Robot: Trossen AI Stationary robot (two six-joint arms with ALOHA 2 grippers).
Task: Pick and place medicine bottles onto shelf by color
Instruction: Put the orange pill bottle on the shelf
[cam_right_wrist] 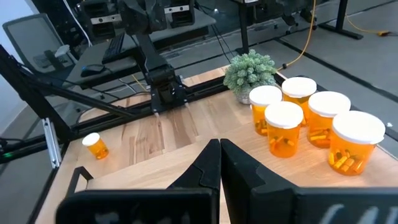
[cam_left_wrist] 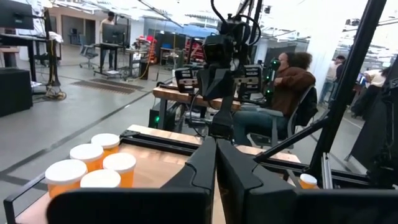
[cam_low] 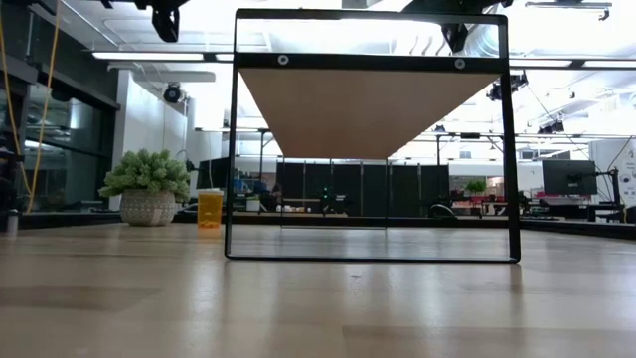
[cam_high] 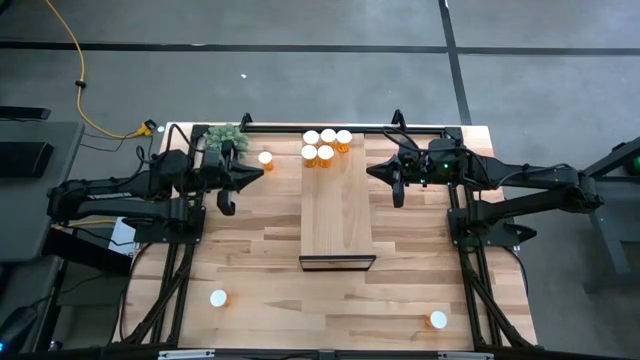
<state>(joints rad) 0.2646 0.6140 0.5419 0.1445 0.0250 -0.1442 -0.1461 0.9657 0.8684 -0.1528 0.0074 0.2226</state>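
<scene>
Five small translucent orange pill bottles with white caps (cam_high: 327,146) stand in a tight group on the far end of the long pale wooden shelf (cam_high: 337,215). They are to the inner side of both grippers. A sixth orange bottle (cam_high: 266,159) stands on the striped tabletop just beside the left gripper (cam_high: 226,203), between it and the shelf. Two more, one (cam_high: 218,298) and another (cam_high: 438,320), lie well apart near the front corners of the table.

The left gripper hangs above the table with its fingers pressed together and holds nothing. The right gripper (cam_high: 397,194) hangs on the other side of the shelf, also fully closed and empty.

I judge the work is between two picks: five bottles placed, three remaining. The next move probably calls for the right gripper to open and go down and in over the table.

The green bushy plant in a pale pot (cam_high: 224,137) is close behind the bottle beside the left gripper, so room there is narrow. The shelf middle and front are free.
</scene>
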